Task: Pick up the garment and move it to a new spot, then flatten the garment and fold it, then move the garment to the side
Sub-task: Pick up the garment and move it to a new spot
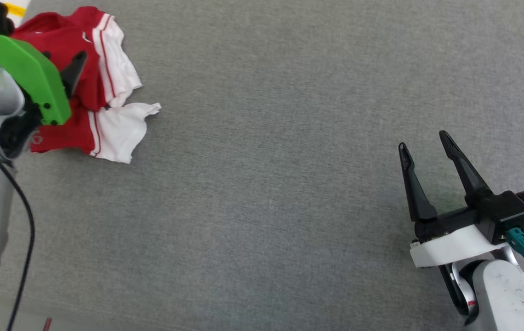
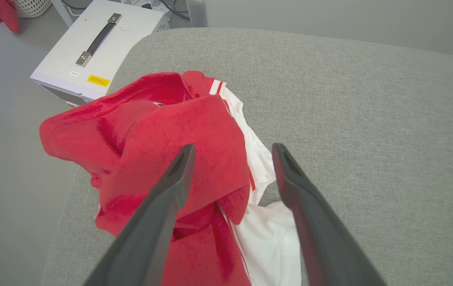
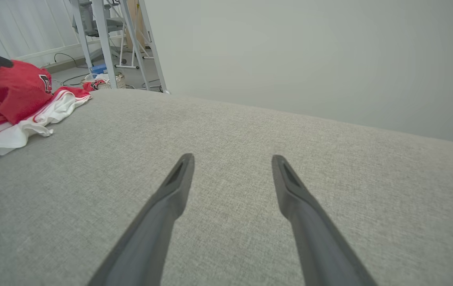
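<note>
Two tools, both spread apart | left tool (image 2: 233, 147) over crumpled garment (image 2: 151, 131) | right tool (image 1: 423, 140) above grey surface (image 1: 266, 184)

Garment (image 1: 87, 92) lies on the padded surface (image 1: 266, 193), far left

My head camera looks down on the surface (image 1: 266, 184); left wrist hangs close over the garment (image 2: 151, 131) — right wrist shares it, low, from afar.
</note>
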Controlling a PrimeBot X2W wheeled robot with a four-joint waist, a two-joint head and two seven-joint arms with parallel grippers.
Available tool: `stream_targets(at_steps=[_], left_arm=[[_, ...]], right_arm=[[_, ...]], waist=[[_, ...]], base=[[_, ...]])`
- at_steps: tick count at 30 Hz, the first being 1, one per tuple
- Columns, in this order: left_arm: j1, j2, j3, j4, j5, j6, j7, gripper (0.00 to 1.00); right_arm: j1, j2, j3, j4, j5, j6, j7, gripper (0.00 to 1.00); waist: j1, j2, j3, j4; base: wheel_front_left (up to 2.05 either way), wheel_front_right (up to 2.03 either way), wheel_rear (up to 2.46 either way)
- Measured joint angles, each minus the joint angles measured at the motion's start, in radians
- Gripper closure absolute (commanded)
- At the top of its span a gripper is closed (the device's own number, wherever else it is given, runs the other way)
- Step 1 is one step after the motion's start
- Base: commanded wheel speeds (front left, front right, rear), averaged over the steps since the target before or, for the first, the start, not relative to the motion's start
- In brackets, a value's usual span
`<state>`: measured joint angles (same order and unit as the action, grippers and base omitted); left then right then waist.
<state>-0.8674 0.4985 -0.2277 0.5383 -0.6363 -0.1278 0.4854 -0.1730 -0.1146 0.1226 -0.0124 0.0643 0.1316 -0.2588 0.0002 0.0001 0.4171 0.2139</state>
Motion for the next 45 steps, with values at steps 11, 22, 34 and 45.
stream_targets(at_steps=[11,22,34,45], left_arm=[[-0.068,0.120,-0.058,0.204,-0.009,0.000,0.081,0.00],[-0.086,0.103,-0.030,0.310,-0.026,0.000,-0.077,1.00],[-0.095,0.042,-0.023,0.239,-0.083,0.000,-0.268,1.00],[-0.064,-0.046,-0.094,0.009,-0.089,0.003,-0.305,1.00]], right_arm=[[-0.015,0.014,0.012,0.001,0.000,0.000,0.000,0.00],[-0.015,0.015,0.009,0.025,0.000,0.000,0.000,0.00],[0.021,0.036,-0.004,0.068,0.004,0.000,0.000,0.00],[0.082,0.053,-0.069,0.072,0.021,0.000,0.000,0.00]], waist=[[0.0000,0.0000,0.109,-0.114],[0.0000,0.0000,0.116,-0.137],[-0.0002,0.0000,-0.026,-0.114],[-0.0002,0.0000,-0.207,-0.112]], base=[[0.00,0.00,0.00],[0.00,0.00,0.00],[0.00,0.00,0.00],[0.00,0.00,0.00]])
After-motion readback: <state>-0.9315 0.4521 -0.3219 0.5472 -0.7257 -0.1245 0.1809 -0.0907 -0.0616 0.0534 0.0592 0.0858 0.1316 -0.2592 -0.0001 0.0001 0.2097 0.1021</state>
